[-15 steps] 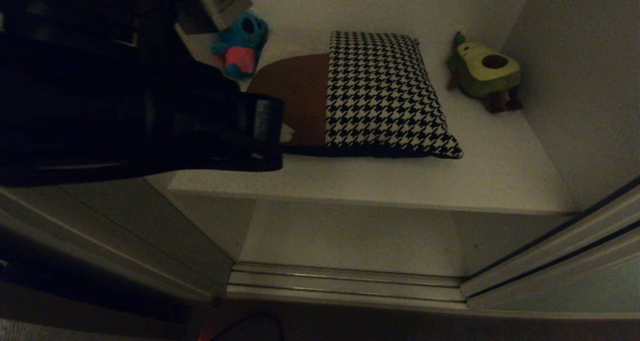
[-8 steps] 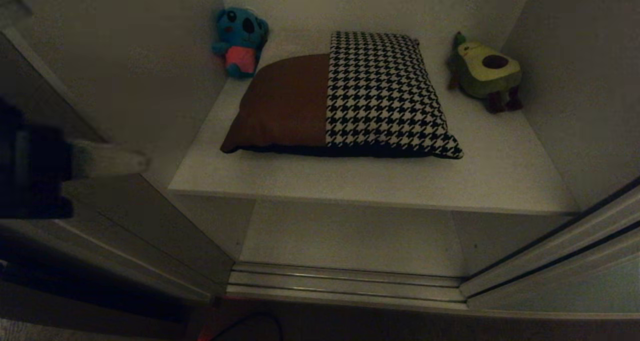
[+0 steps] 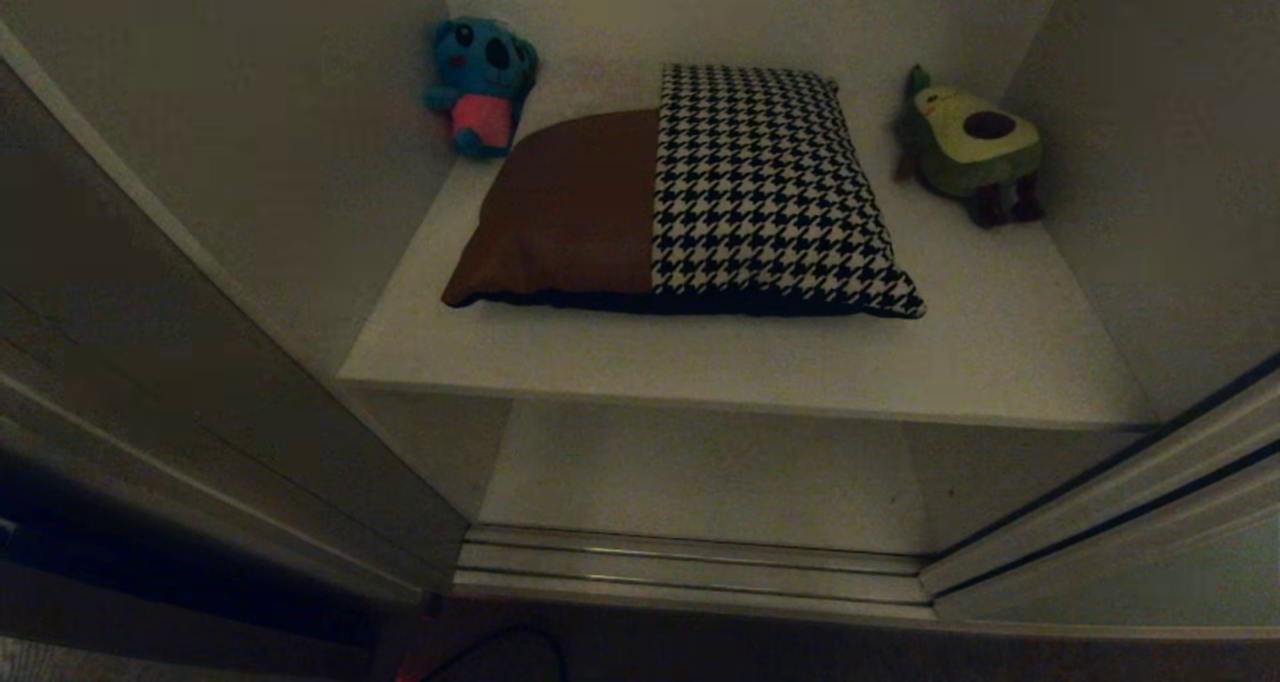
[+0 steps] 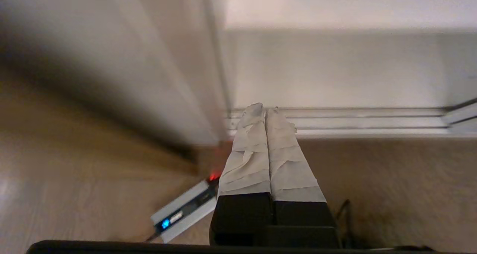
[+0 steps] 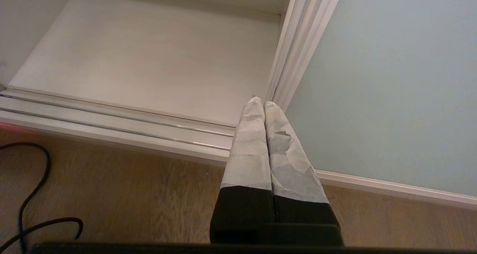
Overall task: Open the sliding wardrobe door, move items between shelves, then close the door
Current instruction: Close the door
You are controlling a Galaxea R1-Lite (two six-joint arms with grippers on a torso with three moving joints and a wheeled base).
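Note:
The cushion [image 3: 690, 197], brown on one side and houndstooth on the other, lies flat on the upper shelf [image 3: 720, 367] of the open wardrobe. The lower shelf [image 3: 700, 472] beneath it is bare. The sliding wardrobe door [image 5: 391, 79] is pushed to the left, its framed edge [image 3: 1120, 522] at the opening's left side. Neither arm shows in the head view. My left gripper [image 4: 265, 110] is shut and empty, low over the wood floor in front of the floor track [image 4: 372, 121]. My right gripper [image 5: 261, 102] is shut and empty, near the opening's right side.
A blue plush toy [image 3: 483, 82] sits in the shelf's back left corner and an avocado plush [image 3: 970, 142] at the back right. A small silver box [image 4: 182, 213] with lit indicators lies on the floor by my left gripper. A black cable [image 5: 33, 194] loops on the floor.
My left arm, which hung over the cushion's left end a second ago, has drawn back to the left and dropped out of the head view. The cushion has not moved.

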